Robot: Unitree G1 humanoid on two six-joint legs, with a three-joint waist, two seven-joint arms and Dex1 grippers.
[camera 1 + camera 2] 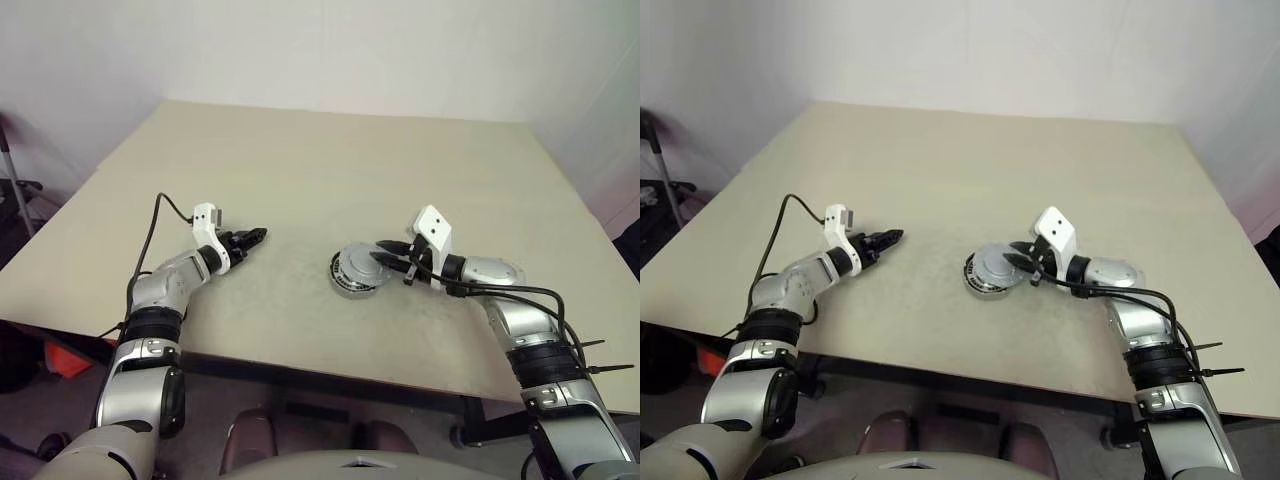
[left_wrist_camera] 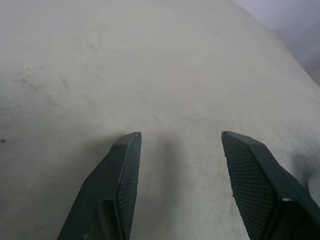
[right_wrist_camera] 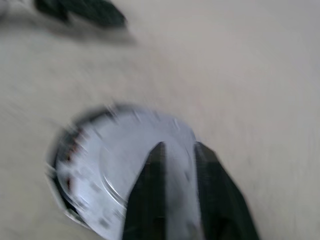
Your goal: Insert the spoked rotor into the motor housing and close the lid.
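No text, label, brand, number or sign can be read anywhere in these views. The tabletop point(image 1: 330, 160) is plain, and the marks on the round grey lid point(image 1: 358, 268) are too small and blurred to make out.

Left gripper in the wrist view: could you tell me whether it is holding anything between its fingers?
No, the left gripper stands open, with only bare table showing between its two black fingers.
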